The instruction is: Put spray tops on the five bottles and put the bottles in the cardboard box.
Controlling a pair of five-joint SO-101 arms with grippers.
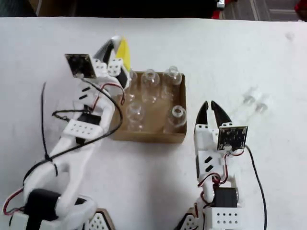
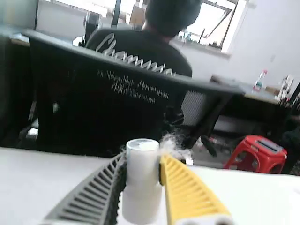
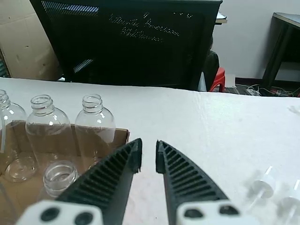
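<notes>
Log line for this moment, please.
left claw shut on white plastic spray top | right claw open, empty | five clear plastic bottles uncapped in brown cardboard box

Right gripper [image 3: 148, 158]: black ribbed jaws parted by narrow gap, held low over white table [image 3: 211, 117]. Cardboard box [image 3: 121, 135] seen at 10 o'clock from gripper, its near corner just beside one jaw. Clear bottles [image 3: 93, 123] stood upright in box, necks open; three lined along far wall, others nearer. Two spray tops [image 3: 262, 185] laid on table at 2 o'clock. Black mesh chair [image 3: 140, 42] seen beyond table at 12 o'clock.
</notes>
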